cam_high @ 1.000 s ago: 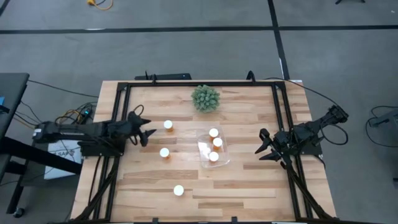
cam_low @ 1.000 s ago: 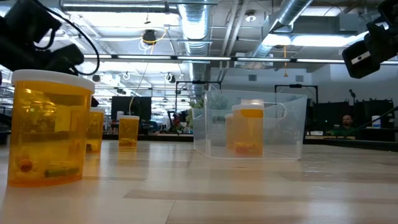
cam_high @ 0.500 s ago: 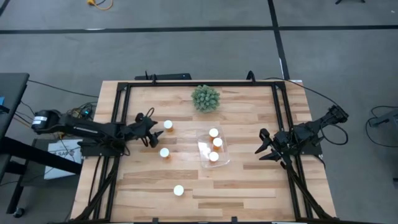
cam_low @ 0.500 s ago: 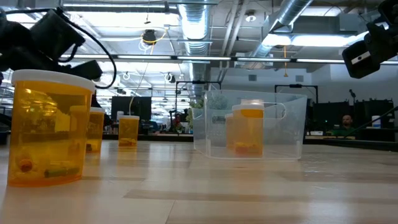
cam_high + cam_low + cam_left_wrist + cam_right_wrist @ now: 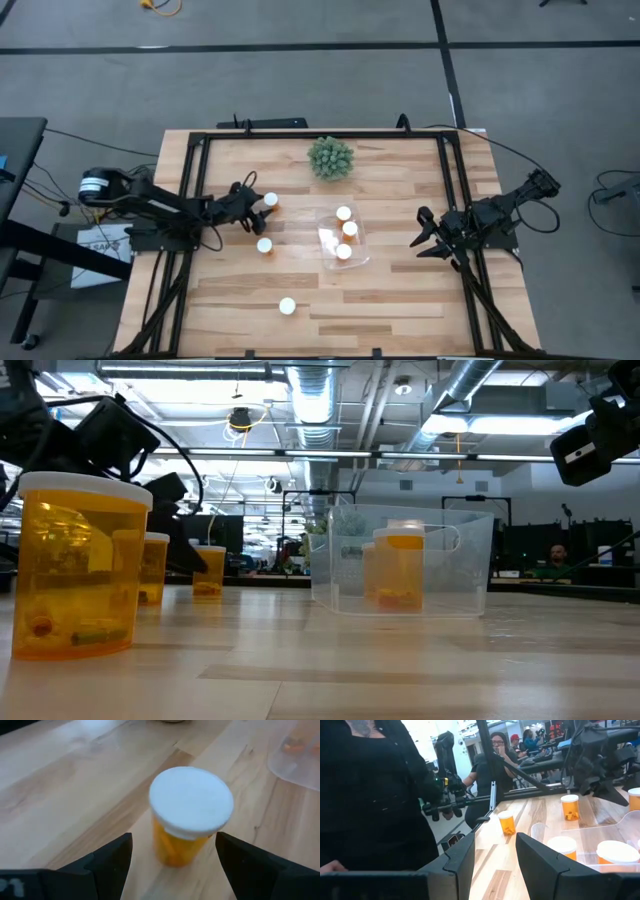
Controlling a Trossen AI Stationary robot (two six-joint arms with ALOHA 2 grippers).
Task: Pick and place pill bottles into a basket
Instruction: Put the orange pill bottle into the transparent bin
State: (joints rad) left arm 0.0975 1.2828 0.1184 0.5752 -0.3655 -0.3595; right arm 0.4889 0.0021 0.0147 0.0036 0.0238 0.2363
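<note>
Three orange pill bottles with white caps stand upright on the wooden table: a far one (image 5: 270, 200), a middle one (image 5: 264, 245) and a near one (image 5: 287, 306). Three more (image 5: 347, 230) stand inside the clear basket (image 5: 325, 240) at the table's middle. My left gripper (image 5: 250, 205) is open just left of the far bottle. In the left wrist view this bottle (image 5: 191, 802) stands just ahead of the two spread fingers (image 5: 112, 857), with no touch showing. My right gripper (image 5: 425, 238) is open and empty, hanging at the table's right side.
A green spiky plant ball (image 5: 330, 157) sits at the far middle of the table. A black frame (image 5: 320, 135) runs along the table's edges. Bare wood lies between the basket and my right gripper. People stand beyond the table's left side (image 5: 495, 755).
My left gripper has gone toward the table's right edge and down, up to the far bottle, staying open. The bottles and the basket have kept their places.
</note>
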